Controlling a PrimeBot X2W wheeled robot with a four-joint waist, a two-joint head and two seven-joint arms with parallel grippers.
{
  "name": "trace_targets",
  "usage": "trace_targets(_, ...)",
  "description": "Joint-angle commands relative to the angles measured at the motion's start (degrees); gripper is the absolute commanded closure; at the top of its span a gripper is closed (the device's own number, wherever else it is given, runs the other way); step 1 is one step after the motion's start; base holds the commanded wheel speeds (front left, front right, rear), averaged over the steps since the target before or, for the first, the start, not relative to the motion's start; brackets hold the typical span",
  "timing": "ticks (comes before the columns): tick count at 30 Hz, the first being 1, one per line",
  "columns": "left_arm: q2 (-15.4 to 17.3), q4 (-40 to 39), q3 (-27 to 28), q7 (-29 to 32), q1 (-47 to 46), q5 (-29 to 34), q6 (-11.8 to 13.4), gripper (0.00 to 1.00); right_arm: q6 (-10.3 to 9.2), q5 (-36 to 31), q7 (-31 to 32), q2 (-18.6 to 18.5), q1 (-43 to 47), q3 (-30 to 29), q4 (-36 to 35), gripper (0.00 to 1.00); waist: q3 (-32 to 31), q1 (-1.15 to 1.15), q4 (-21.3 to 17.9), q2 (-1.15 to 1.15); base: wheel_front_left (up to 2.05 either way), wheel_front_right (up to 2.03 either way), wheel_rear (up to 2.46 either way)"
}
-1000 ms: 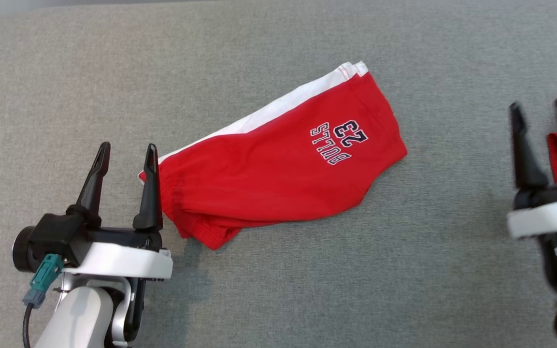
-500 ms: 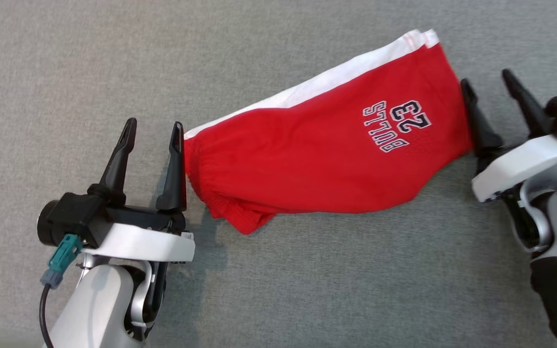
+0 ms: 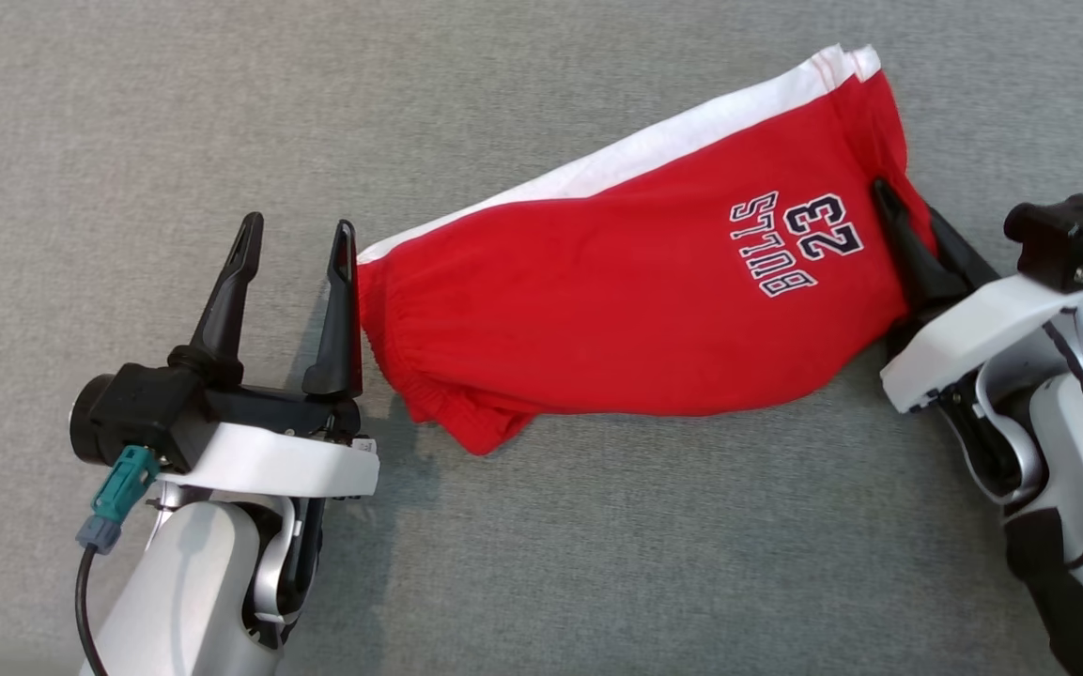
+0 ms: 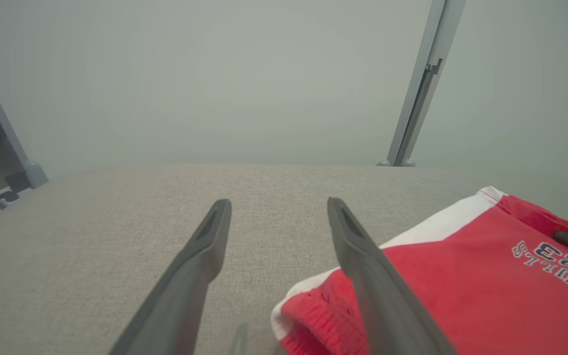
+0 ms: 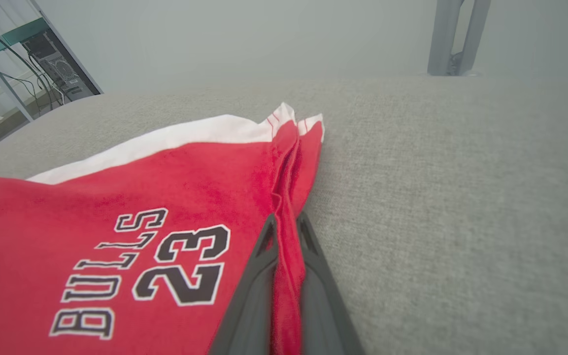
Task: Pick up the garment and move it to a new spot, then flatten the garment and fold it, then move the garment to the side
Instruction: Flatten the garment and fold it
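Item: red shorts (image 3: 635,310), white side stripe, "BULLS 23" lettering. They lie doubled over and slantwise on the grey tabletop (image 3: 541,563); the under layer is mostly hidden. Right hand (image 3: 900,202): fingers together, clamped on the bunched leg hem, with a fold of cloth between them covering their inner faces. Left hand (image 3: 297,225): fingers apart, holding nothing, just beside the waistband; contact cannot be told. Both forearms are cut off at the picture's edge

Matt cloth garment (image 3: 597,319) (smooth surface (image 3: 541,582)).
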Motion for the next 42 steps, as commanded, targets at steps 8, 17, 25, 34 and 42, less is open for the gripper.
trace_targets(8,1.89,-0.99,0.87,-0.18,0.64,1.34,0.15,0.0,-0.04,1.95,-4.81,2.7,10.99,-6.14,-4.75,1.0,-2.13,0.0,-5.45,0.0,0.0,0.0,0.0)
trace_targets(17,4.01,-3.66,1.45,1.95,2.2,1.39,1.25,0.0,-0.04,2.24,-8.25,7.06,20.77,-17.97,-9.15,1.0,-3.39,0.0,-10.11,0.0,0.0,0.0,0.0)
trace_targets(25,4.84,-5.74,1.15,3.75,2.95,1.64,1.94,0.0,-0.04,0.18,-8.22,7.68,18.74,-17.62,-9.97,1.0,-4.19,0.0,-11.59,0.0,0.0,0.0,0.0)
trace_targets(34,5.17,-6.8,0.51,4.63,3.31,1.72,2.43,0.0,-0.03,-4.31,-2.44,7.99,11.85,-7.11,-21.07,1.0,-6.15,0.0,-11.02,0.0,0.0,0.0,0.0)
trace_targets(42,4.63,-6.25,-0.22,4.56,4.09,1.04,2.37,0.0,-0.03,-1.96,0.81,10.21,7.87,7.74,-21.51,1.0,-8.02,0.0,-9.48,0.0,0.0,0.0,0.0)
